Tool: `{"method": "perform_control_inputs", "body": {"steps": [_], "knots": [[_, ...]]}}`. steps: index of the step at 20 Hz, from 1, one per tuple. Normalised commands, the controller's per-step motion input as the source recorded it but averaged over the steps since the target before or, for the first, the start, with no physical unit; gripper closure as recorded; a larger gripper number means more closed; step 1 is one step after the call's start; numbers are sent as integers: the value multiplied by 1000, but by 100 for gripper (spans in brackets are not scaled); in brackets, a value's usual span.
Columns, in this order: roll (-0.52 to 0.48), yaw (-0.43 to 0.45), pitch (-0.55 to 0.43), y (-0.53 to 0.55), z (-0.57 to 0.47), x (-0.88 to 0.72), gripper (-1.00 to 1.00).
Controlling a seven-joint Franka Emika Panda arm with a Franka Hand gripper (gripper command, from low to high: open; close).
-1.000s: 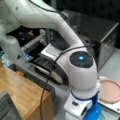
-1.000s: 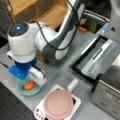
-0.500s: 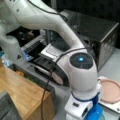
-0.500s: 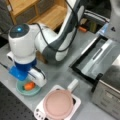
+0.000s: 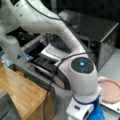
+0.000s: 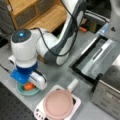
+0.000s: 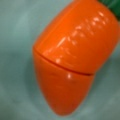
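1. The gripper (image 6: 28,83) hangs low over a pale green plate (image 6: 22,91) at a front view's bottom left; whether its jaws are open or closed cannot be told, since the blue wrist hides them.
2. A toy carrot (image 6: 29,86) lies on that plate right under the gripper; the wrist view shows the carrot (image 7: 72,57) close up, orange with a seam across it and a green top.
3. Just beside the plate sits a pink pan (image 6: 58,104) on a white toy stove (image 6: 76,102).
4. Further toward a front view's right stands a metal oven (image 6: 110,82), door open.
5. A wooden cabinet (image 6: 37,12) stands along the top.
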Motion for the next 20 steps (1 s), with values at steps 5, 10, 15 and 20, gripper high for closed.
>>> {"method": "perform_control_inputs", "body": {"steps": [5,10,15,20], "knots": [[-49,66,69,51,-27,280,-100],[-15,74,57,32,-31,250,-100],[15,78,66,8,-61,201,-100],[31,75,81,-13,-75,150,-100]]}}
